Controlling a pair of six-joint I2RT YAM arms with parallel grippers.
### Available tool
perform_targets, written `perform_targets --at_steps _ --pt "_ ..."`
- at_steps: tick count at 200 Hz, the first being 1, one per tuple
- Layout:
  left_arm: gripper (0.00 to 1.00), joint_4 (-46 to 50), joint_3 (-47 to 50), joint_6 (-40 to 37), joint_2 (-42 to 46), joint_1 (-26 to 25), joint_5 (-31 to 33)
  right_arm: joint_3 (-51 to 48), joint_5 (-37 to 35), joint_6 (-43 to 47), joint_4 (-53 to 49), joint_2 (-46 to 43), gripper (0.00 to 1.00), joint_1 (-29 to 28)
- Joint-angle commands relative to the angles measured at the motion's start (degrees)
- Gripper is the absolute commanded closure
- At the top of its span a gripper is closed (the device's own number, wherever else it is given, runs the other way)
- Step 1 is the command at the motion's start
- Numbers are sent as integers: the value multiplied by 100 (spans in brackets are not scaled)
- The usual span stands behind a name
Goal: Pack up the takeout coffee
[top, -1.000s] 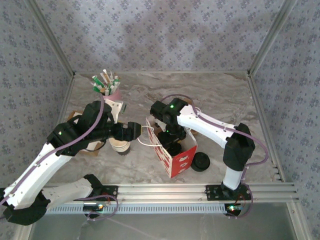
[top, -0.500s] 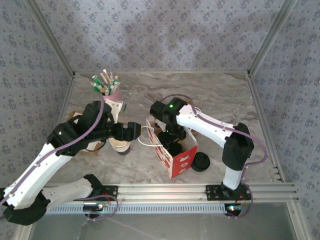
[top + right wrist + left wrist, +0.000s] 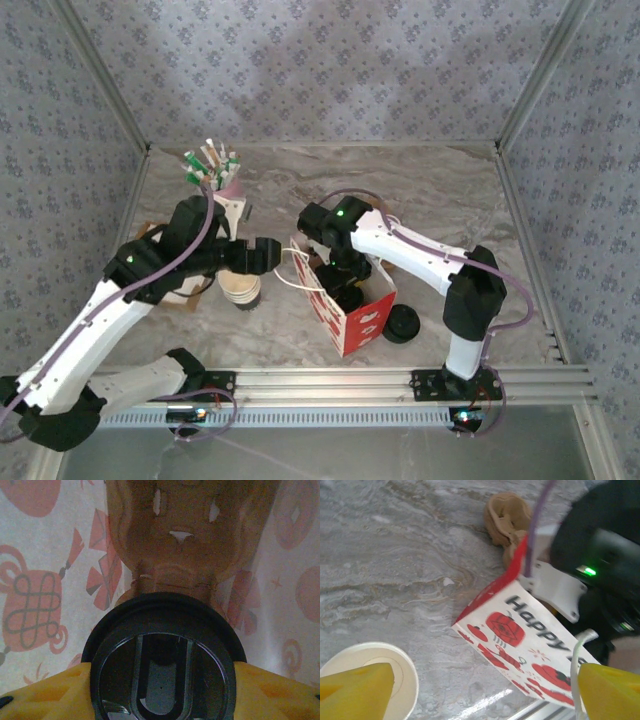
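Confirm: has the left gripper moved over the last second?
Yes, slightly. In the top view the left gripper has shifted away from the near rail, toward the pink cup, judged against the open paper cup beside it, which stayed put.

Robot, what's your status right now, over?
Left gripper open beside red-and-white paper bag. Right gripper shut on black-lidded takeout coffee cup, inside bag. Brown pulp carrier just beyond it.

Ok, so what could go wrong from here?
The right gripper holds the takeout coffee inside the bag by the cardboard carrier; released off-centre, it could tip. The left gripper is open beside the handle, so the unheld bag may shift. Its finger hovers over an open cup, which could get knocked.
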State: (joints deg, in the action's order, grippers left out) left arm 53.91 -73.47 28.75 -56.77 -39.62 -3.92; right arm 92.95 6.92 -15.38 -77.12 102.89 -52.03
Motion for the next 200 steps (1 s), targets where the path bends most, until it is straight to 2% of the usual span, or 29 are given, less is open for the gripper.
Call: perform_targets --at_steps 1,14,55,200 --pt "16 -570 214 -19 -119 430 -885 -4 -128 35 -234 -106 39 -61" --pt "23 -727 275 -2 -212 546 -1132 -43 -120 26 -225 -137 39 -67" --pt "31 -955 301 93 -302 581 -1419 -165 -42 8 -181 -163 39 -59" --pt "32 -863 351 148 -89 590 -1235 -456 -129 17 132 -466 39 -92"
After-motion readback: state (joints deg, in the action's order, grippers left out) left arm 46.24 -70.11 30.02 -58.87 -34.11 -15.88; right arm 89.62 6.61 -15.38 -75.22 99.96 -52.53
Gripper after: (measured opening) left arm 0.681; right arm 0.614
